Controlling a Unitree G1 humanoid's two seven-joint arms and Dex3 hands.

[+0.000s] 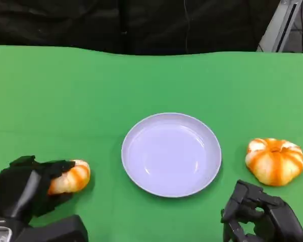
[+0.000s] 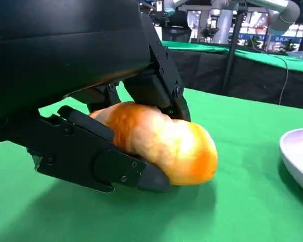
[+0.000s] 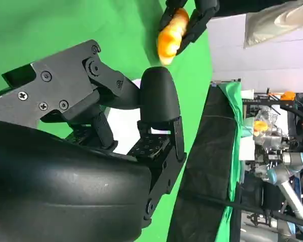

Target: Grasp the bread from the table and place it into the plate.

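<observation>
At table's left edge, bread clamped in left hand, well apart from plate. Looks light, soft, squashable; best held across the middle, gently. Right hand idle, holding nothing, fingers together.

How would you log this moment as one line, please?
left robot hand: grips bread on table | plate: empty | right robot hand: holds nothing
</observation>
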